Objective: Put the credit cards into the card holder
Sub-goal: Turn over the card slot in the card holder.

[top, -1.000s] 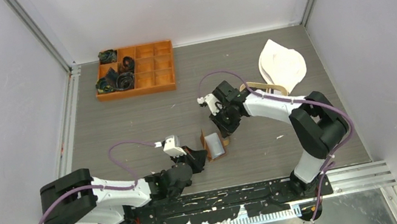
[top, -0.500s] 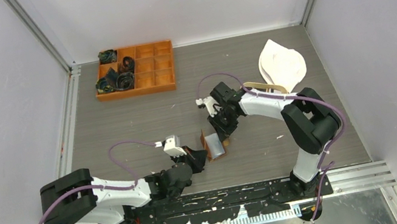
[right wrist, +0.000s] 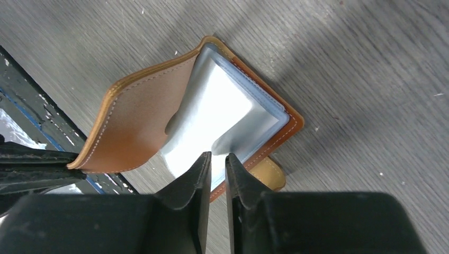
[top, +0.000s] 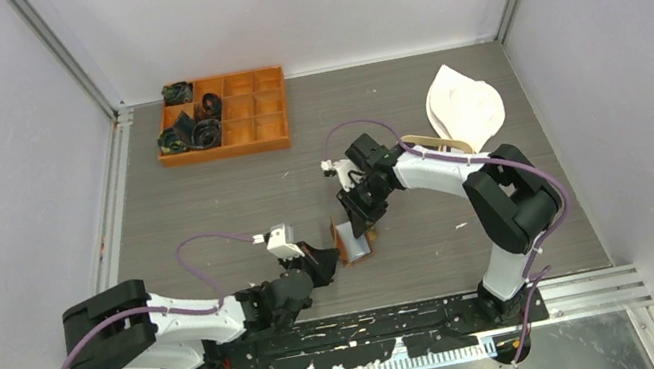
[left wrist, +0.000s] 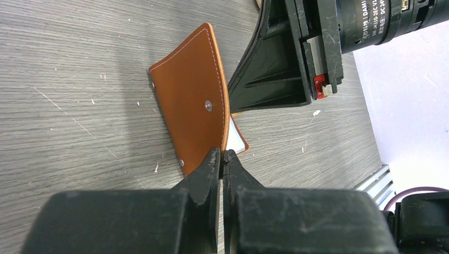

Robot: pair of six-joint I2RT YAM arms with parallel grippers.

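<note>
The brown leather card holder [top: 350,239] lies open on the table near the front centre. My left gripper [top: 329,263] is shut on the edge of its raised flap [left wrist: 193,106], the fingertips meeting at the leather [left wrist: 223,159]. Clear plastic card [right wrist: 217,116] sleeves lie bowed inside it, over a grey-blue layer against the lower half [right wrist: 288,127]. My right gripper [right wrist: 217,159] is directly over the sleeves' near edge, its jaws shut to a narrow slit with nothing between them. It also shows in the top view [top: 357,220]. No cards are in view.
An orange compartment box [top: 223,116] with dark items stands at the back left. A tan wooden-rimmed tray [top: 432,140] with a white cloth [top: 463,105] sits at the back right, just behind my right arm. The metal rail [top: 348,328] runs along the front edge.
My right gripper has moved a little left and nearer, over the open card holder. The left gripper still holds the flap.
</note>
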